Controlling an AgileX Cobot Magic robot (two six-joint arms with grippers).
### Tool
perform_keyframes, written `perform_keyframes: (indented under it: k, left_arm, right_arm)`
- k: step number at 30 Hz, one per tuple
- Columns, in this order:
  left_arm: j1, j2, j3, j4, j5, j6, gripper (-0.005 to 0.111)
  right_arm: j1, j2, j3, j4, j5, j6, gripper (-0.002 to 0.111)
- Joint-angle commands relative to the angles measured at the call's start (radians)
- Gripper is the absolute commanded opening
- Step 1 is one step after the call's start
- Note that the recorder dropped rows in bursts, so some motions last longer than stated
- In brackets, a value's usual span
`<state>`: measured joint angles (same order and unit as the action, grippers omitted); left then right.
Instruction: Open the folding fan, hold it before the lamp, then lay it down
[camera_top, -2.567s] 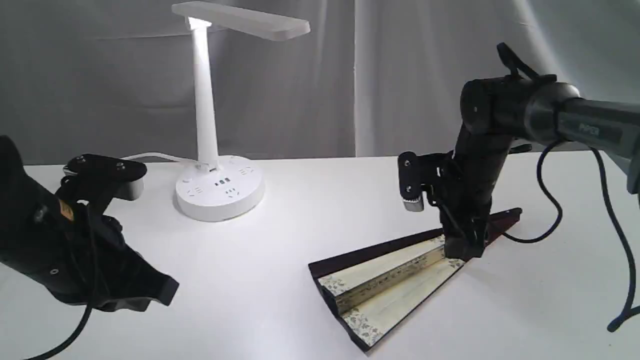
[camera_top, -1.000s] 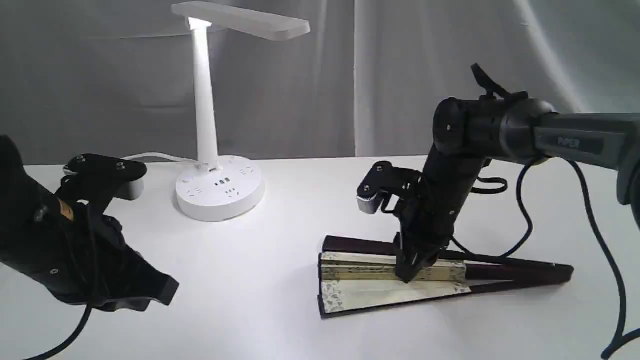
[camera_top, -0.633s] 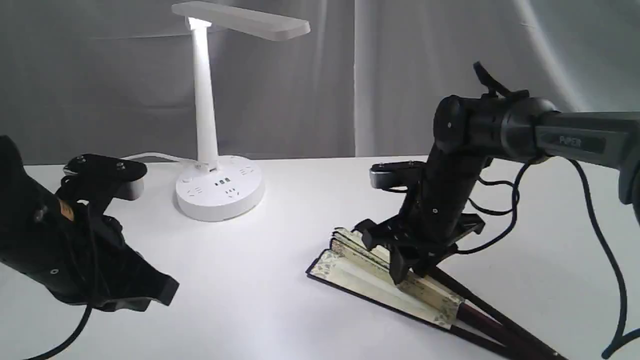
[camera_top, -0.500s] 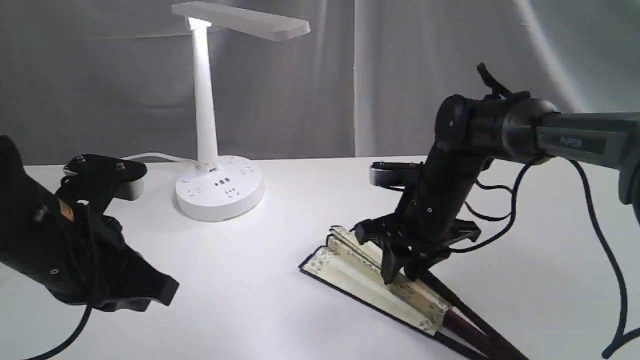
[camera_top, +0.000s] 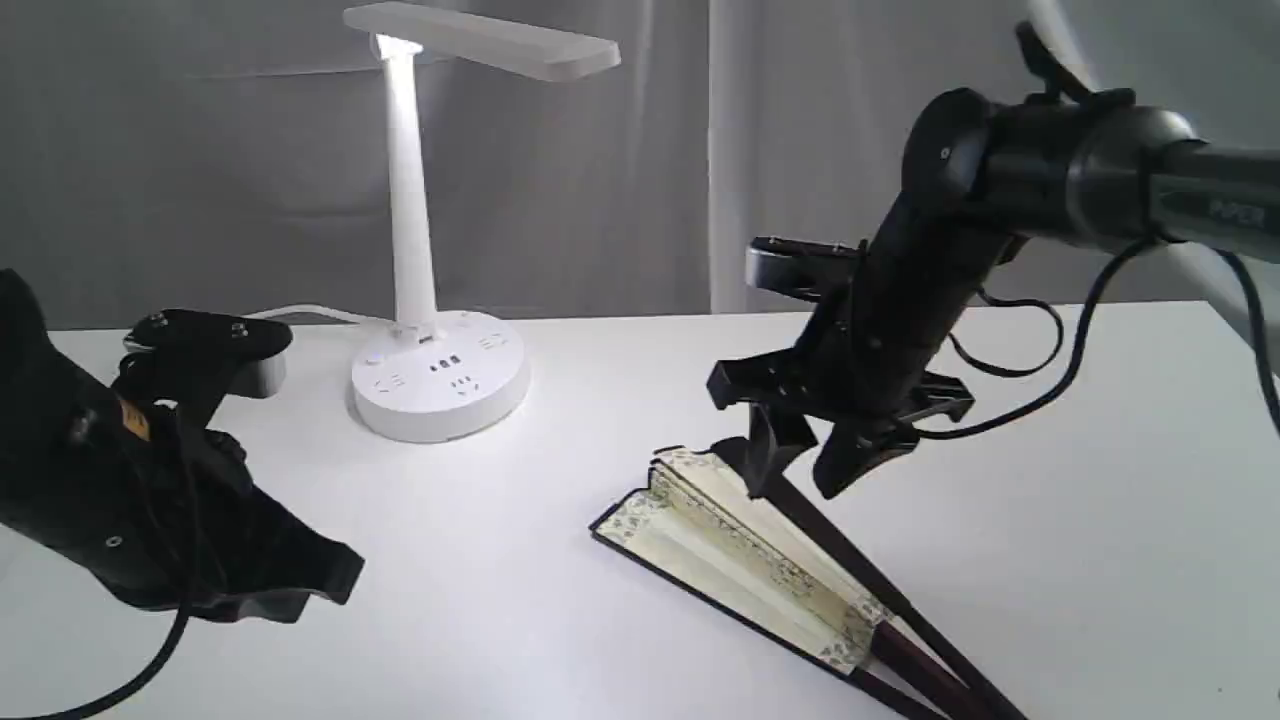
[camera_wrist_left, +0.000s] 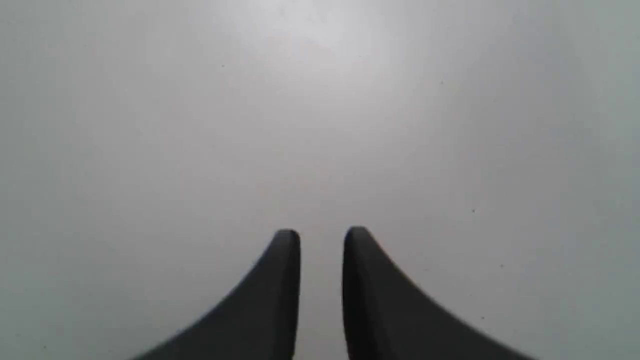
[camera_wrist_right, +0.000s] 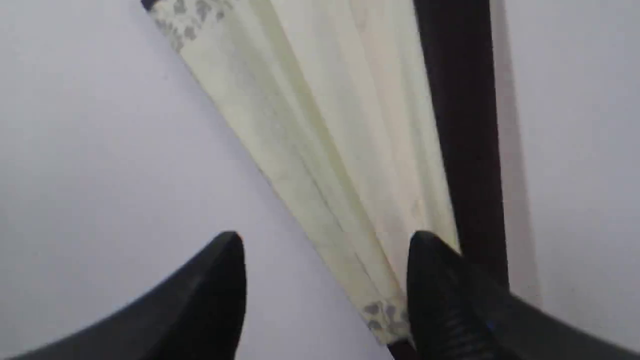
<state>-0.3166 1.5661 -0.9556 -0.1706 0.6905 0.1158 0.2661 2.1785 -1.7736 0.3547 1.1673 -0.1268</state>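
right hand (camera_top: 795, 488) splayed, holding nothing, above fan (camera_top: 720, 545) at lower centre | you pinch one guard (camera_wrist_right: 460, 125) edge-on, spread slowly

Observed: my right gripper (camera_wrist_right: 326, 237) hangs above the table (camera_wrist_right: 90, 150), jaws standing well apart, nothing clamped between them. Both black fingertips (camera_wrist_right: 227, 270) are in sight.

Folding fan (camera_wrist_right: 330, 115): lying flat on the white surface, only partly spread, its cream pleats gathered close together. A grey floral border (camera_wrist_right: 187, 15) marks each end of the leaf. A dark guard (camera_wrist_right: 457, 100) runs along one long edge.

Relation: one fingertip overlaps the leaf beside the guard; the other stands over bare table. The leaf's free edge passes between them. Contact with the fan cannot be determined. The picture is soft.
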Motion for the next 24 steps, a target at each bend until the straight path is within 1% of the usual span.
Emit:
perform_keyframes:
  k: [1, 7, 12, 14, 16, 18, 22, 24]
  left_arm:
    - [-0.007, -0.002, -0.001, -0.015, 0.004, -0.005, 0.014]
    - [-0.007, -0.002, -0.001, -0.015, 0.002, -0.004, 0.014]
    - [-0.007, -0.002, -0.001, -0.03, -0.007, -0.004, 0.014]
    - [-0.007, -0.002, -0.001, -0.032, -0.014, -0.004, 0.014]
    - [-0.007, -0.002, -0.001, -0.034, -0.02, -0.004, 0.014]
    - [-0.007, -0.002, -0.001, -0.034, -0.02, -0.004, 0.014]
    - [-0.007, -0.002, -0.001, -0.034, -0.02, -0.004, 0.014]
    - [-0.007, -0.002, -0.001, -0.034, -0.021, -0.004, 0.014]
  right_arm:
    - [-0.058, -0.001, 0.009, 0.009, 0.054, -0.003, 0.046]
    - [-0.151, -0.001, 0.011, 0.102, 0.054, -0.156, 0.041]
    - [-0.198, 0.023, 0.038, 0.176, 0.054, -0.319, 0.04]
    - [-0.219, 0.025, 0.063, 0.254, 0.054, -0.386, 0.04]
    - [-0.248, 0.025, 0.09, 0.383, 0.054, -0.462, 0.04]
    - [-0.272, 0.025, 0.11, 0.46, 0.054, -0.493, 0.04]
    - [-0.314, 0.027, 0.169, 0.441, 0.054, -0.542, 0.04]
    - [-0.332, 0.027, 0.209, 0.472, 0.054, -0.58, 0.04]
